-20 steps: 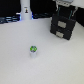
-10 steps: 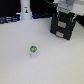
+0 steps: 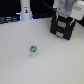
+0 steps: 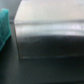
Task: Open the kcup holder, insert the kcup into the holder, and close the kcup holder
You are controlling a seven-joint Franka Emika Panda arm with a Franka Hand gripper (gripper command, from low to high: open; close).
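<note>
The kcup [image 3: 33,50] stands alone on the open worktop [image 3: 55,65], well apart from the kcup holder [image 3: 64,27] by the far edge. The gripper [image 3: 66,10] hovers over the holder (blurred; I cannot tell whether it is open).

The tiny pale cup with a green top [image 3: 33,50] stood on the white bench [image 3: 20,67], well apart from the black boxy drawer unit [image 3: 64,27] at the exterior view's far right, the arm above the unit

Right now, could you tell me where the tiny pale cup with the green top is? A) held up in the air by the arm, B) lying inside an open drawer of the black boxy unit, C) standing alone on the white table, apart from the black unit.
C: the tiny pale cup with the green top stands on the bare white table, well clear of the black boxy drawer unit, where the arm is.
</note>
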